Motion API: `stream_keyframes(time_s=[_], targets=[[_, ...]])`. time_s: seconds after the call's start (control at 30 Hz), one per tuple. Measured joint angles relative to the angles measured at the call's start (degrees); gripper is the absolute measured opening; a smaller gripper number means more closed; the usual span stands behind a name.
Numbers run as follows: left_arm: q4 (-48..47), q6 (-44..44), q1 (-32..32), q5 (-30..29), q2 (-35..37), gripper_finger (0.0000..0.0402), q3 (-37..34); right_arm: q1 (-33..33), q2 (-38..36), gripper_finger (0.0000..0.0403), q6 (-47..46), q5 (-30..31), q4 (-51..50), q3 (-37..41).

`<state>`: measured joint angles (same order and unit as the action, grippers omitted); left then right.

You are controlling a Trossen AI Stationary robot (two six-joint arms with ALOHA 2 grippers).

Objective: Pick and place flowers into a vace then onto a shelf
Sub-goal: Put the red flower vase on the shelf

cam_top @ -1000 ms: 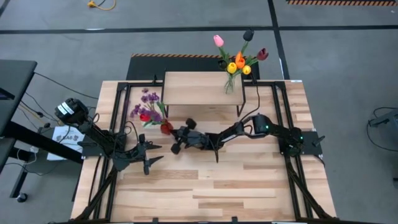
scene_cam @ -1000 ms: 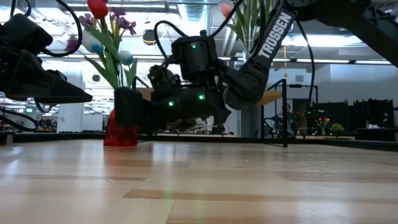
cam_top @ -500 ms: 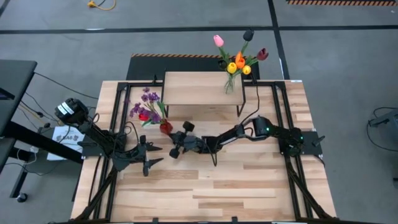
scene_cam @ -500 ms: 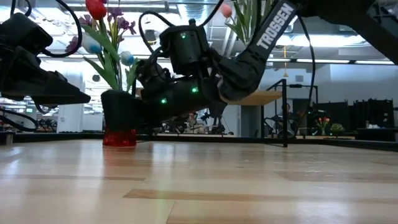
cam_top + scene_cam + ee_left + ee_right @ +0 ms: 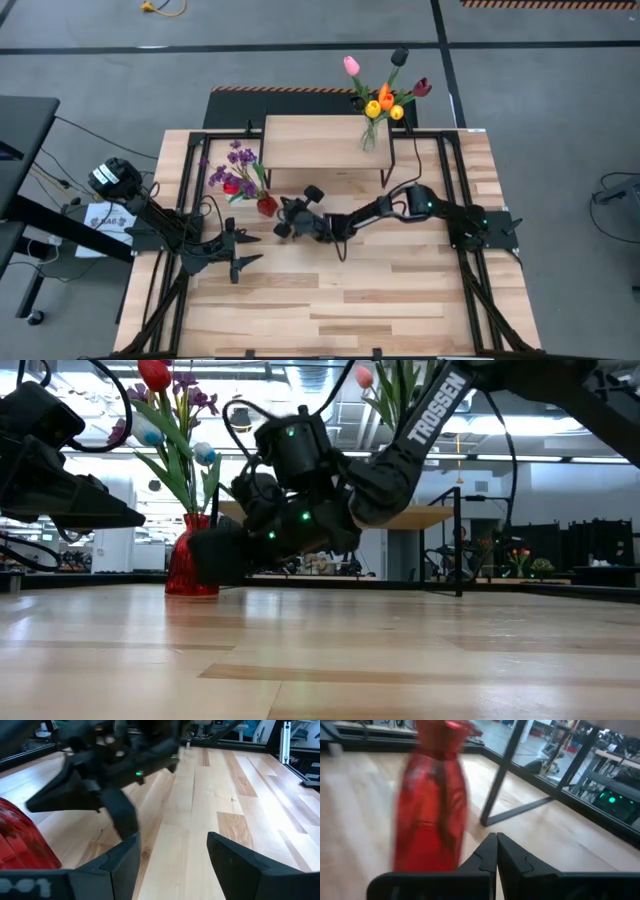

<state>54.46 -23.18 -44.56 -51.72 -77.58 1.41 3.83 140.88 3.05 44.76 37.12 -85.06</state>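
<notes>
A red vase (image 5: 266,205) stands on its base on the plank table, left of centre. It holds purple sprigs (image 5: 238,158) and red and light blue tulips (image 5: 155,375). My right gripper (image 5: 282,226) is low beside the vase on its right and near side, fingers shut (image 5: 496,840) with nothing between them. The vase (image 5: 432,805) fills the right wrist view just ahead and to one side. My left gripper (image 5: 236,258) waits open at the near left, and its view shows the vase (image 5: 20,840) too. A clear vase of tulips (image 5: 383,98) stands on the shelf (image 5: 310,142). My right gripper's shut fingers (image 5: 215,555) lie almost level, close by the lower part of the red vase (image 5: 188,560). They come from the table's right. The gripper overlaps the vase in the low view, so I cannot tell whether it touches.
The shelf's black legs (image 5: 384,178) stand just behind my right arm (image 5: 400,205). Black frame rails (image 5: 462,180) run along both sides of the table. Bare planks (image 5: 340,300) fill the near half.
My right gripper has rolled and tipped its wrist beside the red vase, staying shut and low. In the low view it first covered much of the vase and now leaves most of it showing. The vase and its flowers stand where they were.
</notes>
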Motion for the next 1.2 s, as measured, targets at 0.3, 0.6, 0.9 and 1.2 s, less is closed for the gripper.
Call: stream_keyframes(time_s=[0.3,0.6,0.9,1.2], targets=[[-0.19,0.00,0.02,-0.64,0.00,0.0217,0.00,-3.64,0.00,0.0000,2.15,-11.70,0.16,0.02],[-0.57,-0.13,0.02,-1.14,0.00,0.0217,0.00,-2.34,0.00,0.0000,3.55,-15.16,1.38,0.02],[-0.57,-0.56,0.02,-1.14,0.00,0.0217,0.00,-0.12,0.00,0.0000,4.50,-16.54,2.62,0.02],[-0.57,-1.27,0.02,-1.11,0.00,0.0217,0.04,0.45,0.00,0.0000,5.30,-19.18,0.20,-3.17]])
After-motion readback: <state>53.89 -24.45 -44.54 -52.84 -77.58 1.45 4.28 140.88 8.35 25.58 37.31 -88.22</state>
